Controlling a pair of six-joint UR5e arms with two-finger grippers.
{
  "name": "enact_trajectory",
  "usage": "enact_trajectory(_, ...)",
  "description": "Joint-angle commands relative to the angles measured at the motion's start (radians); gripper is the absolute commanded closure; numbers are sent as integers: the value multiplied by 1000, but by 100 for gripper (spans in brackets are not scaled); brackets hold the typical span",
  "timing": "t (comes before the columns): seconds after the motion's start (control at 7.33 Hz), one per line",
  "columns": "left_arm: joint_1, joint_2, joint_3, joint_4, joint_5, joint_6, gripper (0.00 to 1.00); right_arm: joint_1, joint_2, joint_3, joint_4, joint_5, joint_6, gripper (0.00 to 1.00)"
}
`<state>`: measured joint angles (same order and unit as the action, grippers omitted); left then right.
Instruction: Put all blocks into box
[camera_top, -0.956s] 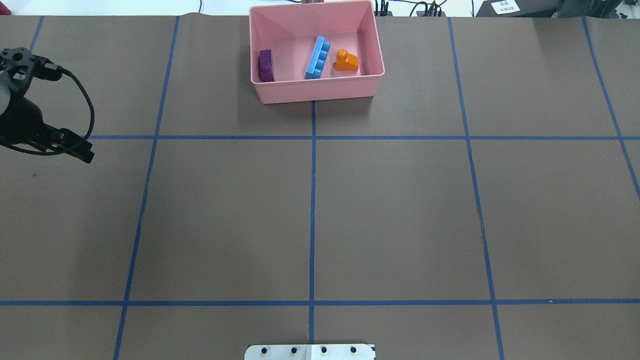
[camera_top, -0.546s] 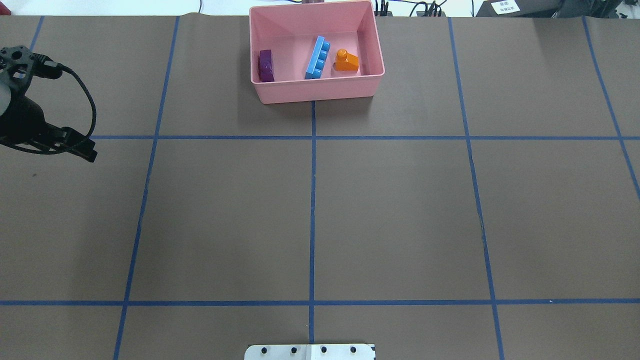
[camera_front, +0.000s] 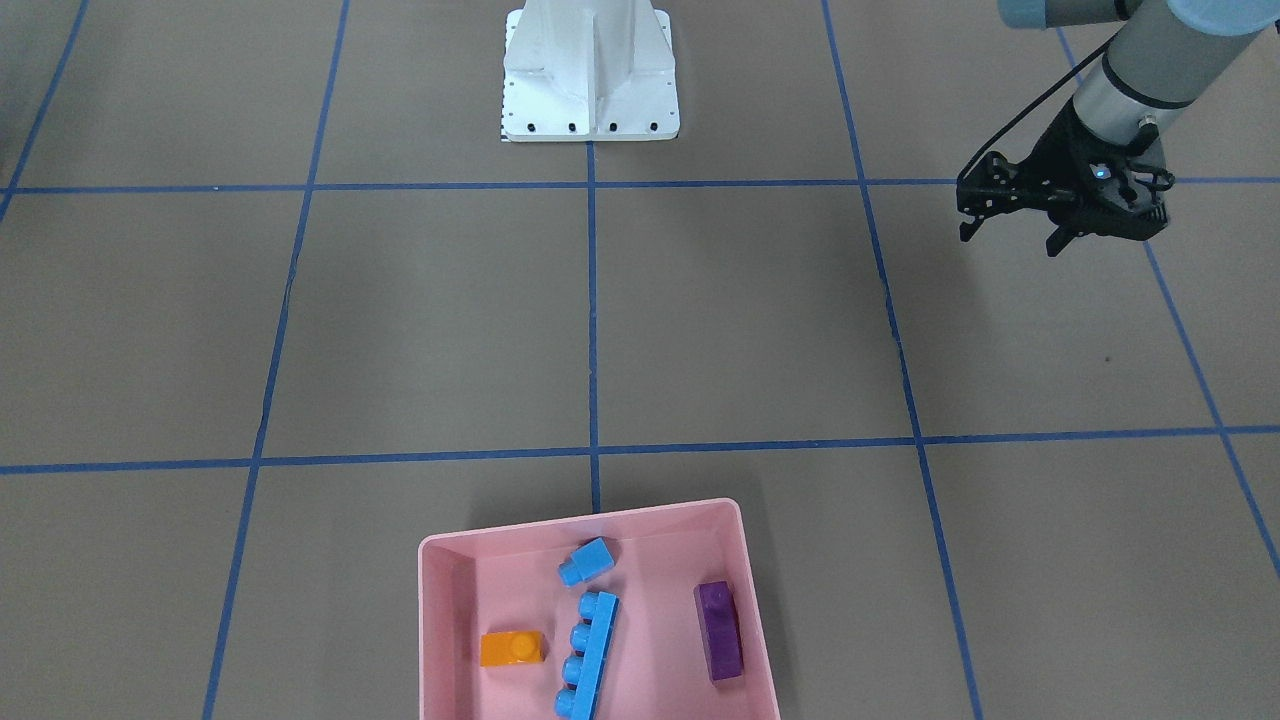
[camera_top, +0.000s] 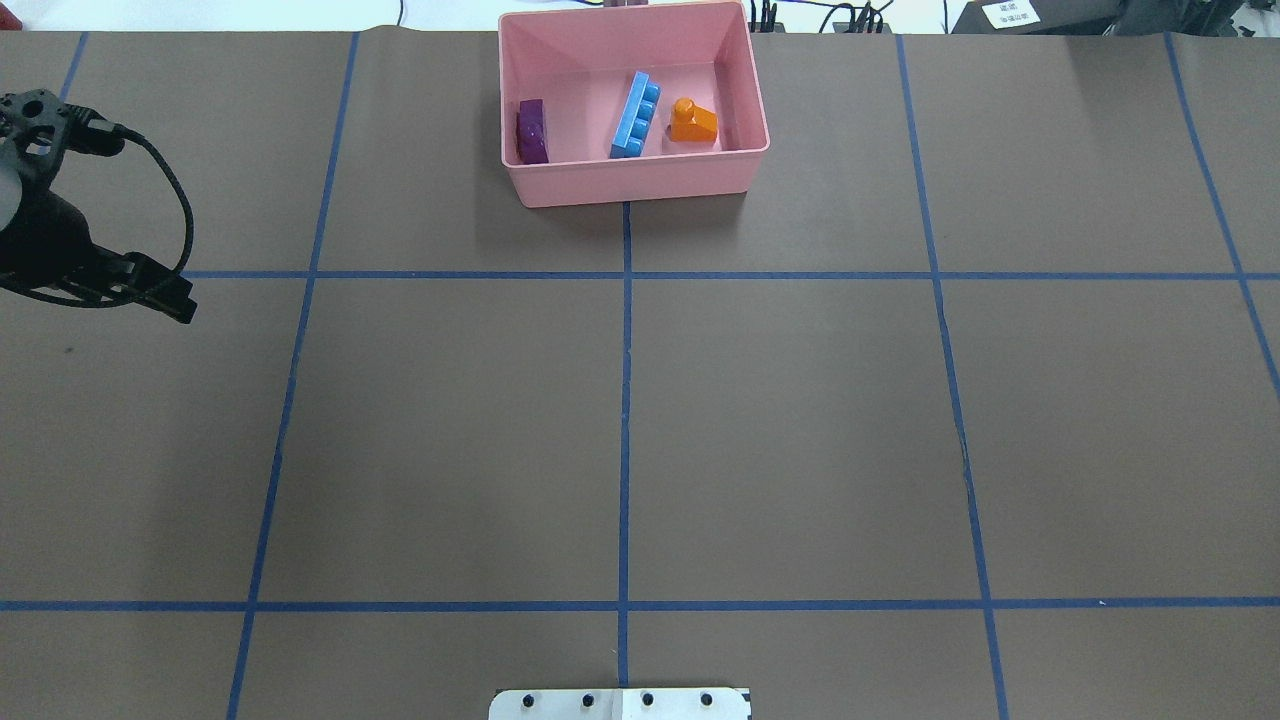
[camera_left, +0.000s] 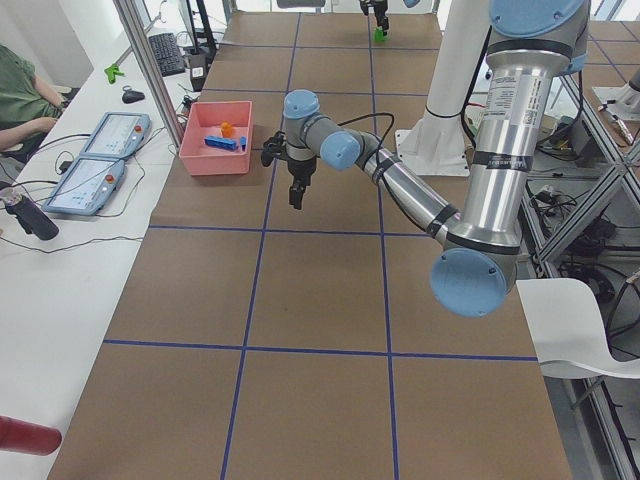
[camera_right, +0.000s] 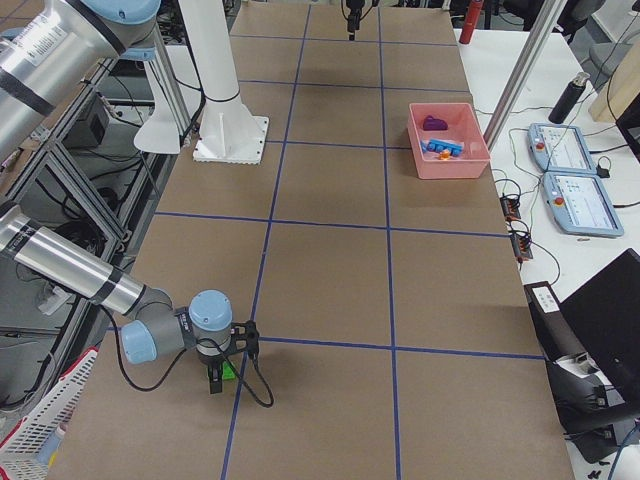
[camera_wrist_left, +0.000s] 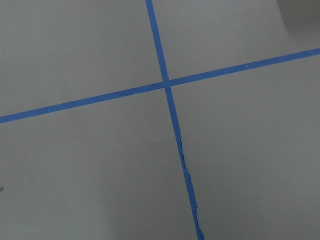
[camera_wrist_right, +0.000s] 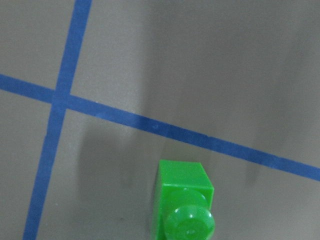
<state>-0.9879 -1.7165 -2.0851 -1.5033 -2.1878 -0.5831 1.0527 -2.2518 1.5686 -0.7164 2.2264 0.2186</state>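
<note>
Brown paper gridded with blue tape covers the table (camera_front: 750, 320). Five blocks show. Four lie in the one pink box (camera_front: 445, 650): the orange block (camera_front: 512, 648), small blue block (camera_front: 585, 562), long blue block (camera_front: 586, 655) and purple block (camera_front: 719, 630). The green block (camera_wrist_right: 182, 200) stands on the table, well apart from the box, at the right gripper (camera_right: 215, 382); that gripper is wide open. The left gripper (camera_front: 1008, 243) hangs spread apart, holding nothing.

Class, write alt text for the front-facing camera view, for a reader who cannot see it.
A pink box at the bottom edge holds four bricks: orange, small blue, long blue, purple. The left gripper hangs open, upper right.
</note>
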Motion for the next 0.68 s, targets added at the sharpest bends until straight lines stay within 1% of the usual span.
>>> enact_trajectory(0.0, 0, 0, -3, 0, -1, -1, 0, -23, 11, -12, -2, -1, 2, 9)
enact_trajectory(0.14, 0, 0, -3, 0, -1, 0, 0, -42, 18, -18, -5, -1, 10, 38)
enact_trajectory(0.27, -1, 0, -6, 0, -1, -1, 0, -48, 20, -19, -5, -4, 10, 55)
enact_trajectory(0.41, -1, 2, -13, 0, -3, -1, 0, -49, 20, -19, -5, -8, 10, 75)
enact_trajectory(0.55, -1, 2, -18, 0, -6, -1, 0, -52, 20, -18, 1, -16, 8, 100)
